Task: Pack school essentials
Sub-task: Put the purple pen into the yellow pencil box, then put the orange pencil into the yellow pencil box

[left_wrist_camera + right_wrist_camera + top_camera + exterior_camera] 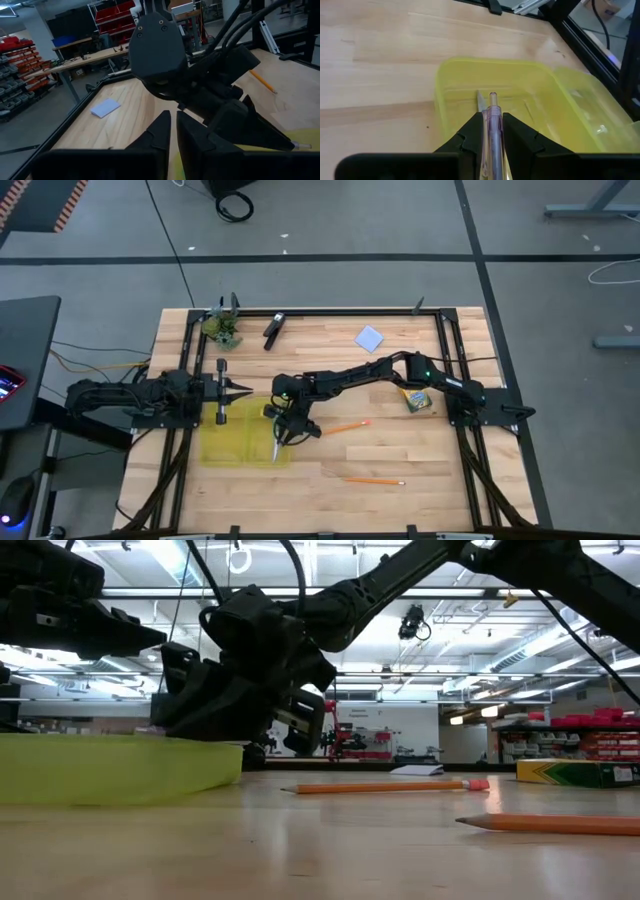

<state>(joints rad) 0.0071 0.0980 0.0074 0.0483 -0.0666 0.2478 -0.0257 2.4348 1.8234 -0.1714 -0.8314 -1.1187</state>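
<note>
Right gripper: clenching a purple pen between its fingers, hanging over the right edge of the yellow case.
Pen direction: its long axis is running in line with the fingers, its tip poking out past them toward the inside of the case; in the high view the gripper is aiming at the near side of the table.
Yellow case: lying open on the left part of the table, seen from above as two see-through trays.
Left gripper: waiting at the far left edge of the case, its fingers standing nearly together with only a thin slit between them, holding nothing.
Pencils: one orange pencil is lying just right of the right gripper; another is lying nearer, well apart.
Crayon box: sitting to the right, partly under the right arm.
Notepad: pale blue, lying near the far edge, just right of the middle.
Other things: a black tool and a green clump are sitting along the far edge.
</note>
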